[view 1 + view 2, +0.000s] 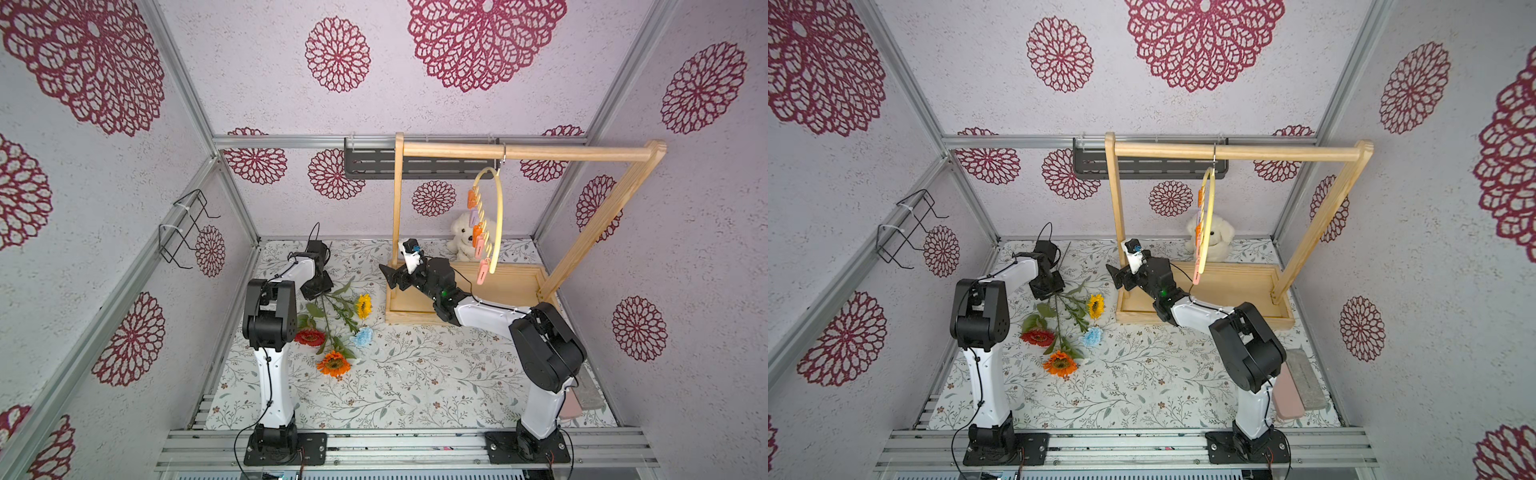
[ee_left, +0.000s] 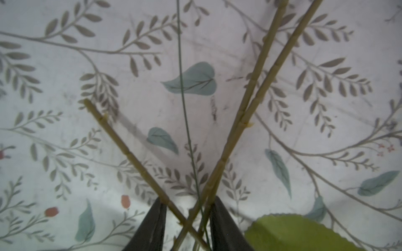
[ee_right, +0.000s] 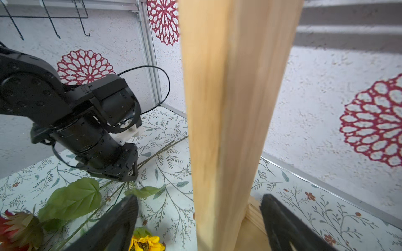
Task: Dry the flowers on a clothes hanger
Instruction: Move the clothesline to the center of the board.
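Left wrist: flowers (image 2: 240,121) inside left hand (image 2: 188,201)

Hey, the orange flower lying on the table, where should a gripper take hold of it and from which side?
Take its thin stem, away from the orange bloom, coming straight down with the jaws across it. It lies flat on the table; bloom and leaves are soft and would likely crush.

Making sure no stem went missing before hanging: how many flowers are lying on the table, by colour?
Yellow sunflower: 1
Red bloom: 1
Orange bloom: 1
Light-blue carnation: 1
Total: 4
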Controlling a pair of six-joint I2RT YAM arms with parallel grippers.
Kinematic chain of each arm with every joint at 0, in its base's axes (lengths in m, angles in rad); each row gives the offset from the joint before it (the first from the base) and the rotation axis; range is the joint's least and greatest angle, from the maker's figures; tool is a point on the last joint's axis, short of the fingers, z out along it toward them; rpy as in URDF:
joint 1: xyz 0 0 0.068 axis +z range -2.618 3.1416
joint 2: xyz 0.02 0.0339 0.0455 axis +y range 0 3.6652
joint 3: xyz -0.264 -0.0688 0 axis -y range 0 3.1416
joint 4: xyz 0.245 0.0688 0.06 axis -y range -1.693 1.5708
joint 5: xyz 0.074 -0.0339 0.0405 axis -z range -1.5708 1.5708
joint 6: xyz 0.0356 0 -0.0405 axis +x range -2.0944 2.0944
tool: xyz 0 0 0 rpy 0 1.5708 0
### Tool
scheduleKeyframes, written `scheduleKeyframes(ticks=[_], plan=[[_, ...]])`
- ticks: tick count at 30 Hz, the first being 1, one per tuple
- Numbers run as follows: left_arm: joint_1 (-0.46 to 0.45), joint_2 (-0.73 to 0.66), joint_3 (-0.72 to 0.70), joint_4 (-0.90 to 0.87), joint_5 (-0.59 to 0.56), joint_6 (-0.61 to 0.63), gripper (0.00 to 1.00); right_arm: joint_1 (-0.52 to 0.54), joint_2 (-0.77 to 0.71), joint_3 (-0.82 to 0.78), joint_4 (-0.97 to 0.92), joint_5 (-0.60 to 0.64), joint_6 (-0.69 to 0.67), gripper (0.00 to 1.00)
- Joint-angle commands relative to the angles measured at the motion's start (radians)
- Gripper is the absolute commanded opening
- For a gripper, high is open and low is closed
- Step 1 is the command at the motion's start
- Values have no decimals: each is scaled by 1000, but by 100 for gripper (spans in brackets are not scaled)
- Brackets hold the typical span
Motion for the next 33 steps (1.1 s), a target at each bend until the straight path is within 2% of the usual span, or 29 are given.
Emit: scheduleKeyframes(ticks=[1, 9, 18, 24, 30, 33], plan=[[36, -25, -72, -32, 0, -1, 36, 8, 20, 55, 33, 9, -2, 89], [101, -193, -284, 5, -35, -20, 35, 63, 85, 151, 23, 23, -61, 88], [177, -321, -414, 16, -38, -10, 35, 135, 210, 360, -59, 64, -97, 87], [221, -351, -442, 32, -2, 18, 36, 181, 303, 514, -117, 54, -107, 87], [239, -369, -448, 36, 19, 28, 36, 238, 431, 737, -264, 35, -137, 87], [244, -382, -450, 35, 45, 20, 36, 248, 445, 779, -313, -4, -139, 88]])
